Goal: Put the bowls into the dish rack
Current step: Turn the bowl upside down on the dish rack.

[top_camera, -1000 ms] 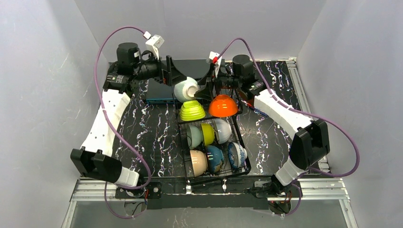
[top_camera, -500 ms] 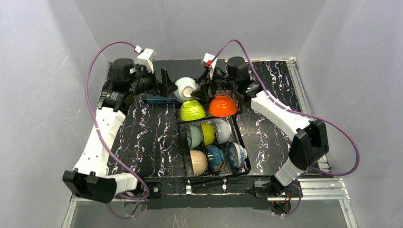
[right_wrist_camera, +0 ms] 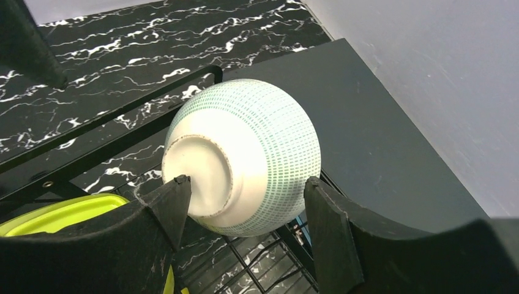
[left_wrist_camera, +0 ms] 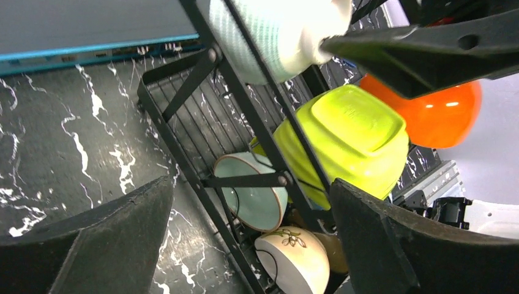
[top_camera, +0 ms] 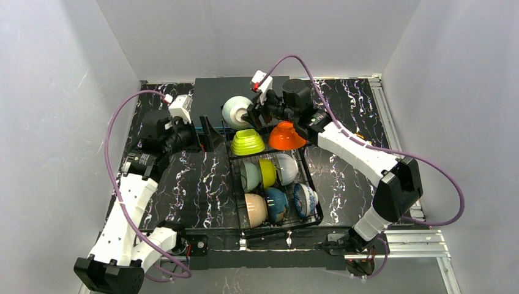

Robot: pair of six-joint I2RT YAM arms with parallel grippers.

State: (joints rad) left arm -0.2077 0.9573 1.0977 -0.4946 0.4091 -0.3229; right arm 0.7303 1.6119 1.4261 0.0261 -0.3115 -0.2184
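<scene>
Mint-dotted bowl (right_wrist_camera: 245, 159) tipped on its side between right gripper (right_wrist_camera: 246, 182) fingers, foot ring against one pad, dish rack (right_wrist_camera: 110, 119) wires just below the tips. Clamped or merely bracketed, cannot tell. Likely ceramic, so stiff, glaze-slick, chippable; safest grip across the rim. Left gripper (left_wrist_camera: 251, 184) fingers spread wide, empty.

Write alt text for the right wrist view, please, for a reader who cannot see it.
The right gripper has its black fingertips at a white bowl with mint dashes, foot toward the camera. Below are a corner of the black wire dish rack and a lime green bowl; behind, a dark grey box on the marbled table.
</scene>
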